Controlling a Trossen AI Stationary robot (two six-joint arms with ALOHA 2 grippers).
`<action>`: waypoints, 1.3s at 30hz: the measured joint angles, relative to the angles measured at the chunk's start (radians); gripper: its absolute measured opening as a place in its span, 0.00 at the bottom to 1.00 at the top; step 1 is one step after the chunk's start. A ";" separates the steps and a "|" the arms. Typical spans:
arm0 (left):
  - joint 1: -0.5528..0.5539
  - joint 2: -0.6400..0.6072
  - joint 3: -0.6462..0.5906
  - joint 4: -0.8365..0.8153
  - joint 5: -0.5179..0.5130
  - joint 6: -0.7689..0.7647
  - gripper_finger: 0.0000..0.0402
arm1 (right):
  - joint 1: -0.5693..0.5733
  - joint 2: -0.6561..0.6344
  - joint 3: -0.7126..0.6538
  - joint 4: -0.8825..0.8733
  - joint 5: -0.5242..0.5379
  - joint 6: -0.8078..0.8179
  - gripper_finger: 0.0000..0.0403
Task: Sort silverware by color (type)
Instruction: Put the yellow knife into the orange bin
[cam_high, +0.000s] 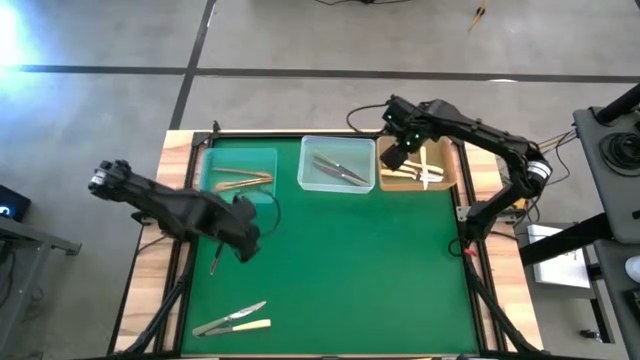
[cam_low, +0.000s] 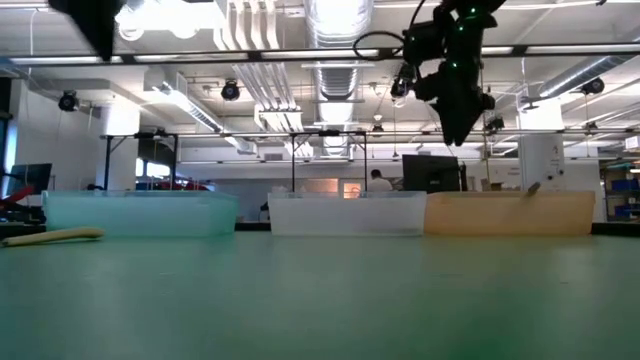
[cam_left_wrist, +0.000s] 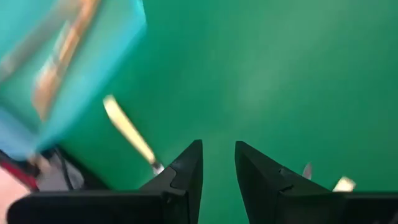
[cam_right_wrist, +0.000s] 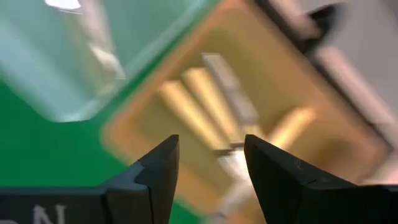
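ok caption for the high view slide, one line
Right tool open over the tan plastic tray of cream-handled cutlery; left tool open above the green mat.

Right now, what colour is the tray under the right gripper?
Amber-brown tray; the high view shows it best, beneath the right gripper.

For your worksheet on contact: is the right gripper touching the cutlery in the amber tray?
Apart. The low view shows the right gripper hanging well above the amber tray, with open air between. The right wrist view shows its open fingers empty above the cream-handled cutlery.
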 joint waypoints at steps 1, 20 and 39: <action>-0.012 0.000 -0.048 0.016 0.023 -0.027 0.19 | 0.000 -0.006 0.000 0.006 -0.063 0.006 0.43; 0.021 -0.049 -0.678 0.395 0.014 -0.419 0.19 | 0.140 -0.015 0.000 0.022 -0.246 0.052 0.44; 0.117 -0.095 -0.825 0.490 -0.089 -0.511 0.19 | 0.175 -0.015 -0.001 0.022 -0.246 0.091 0.44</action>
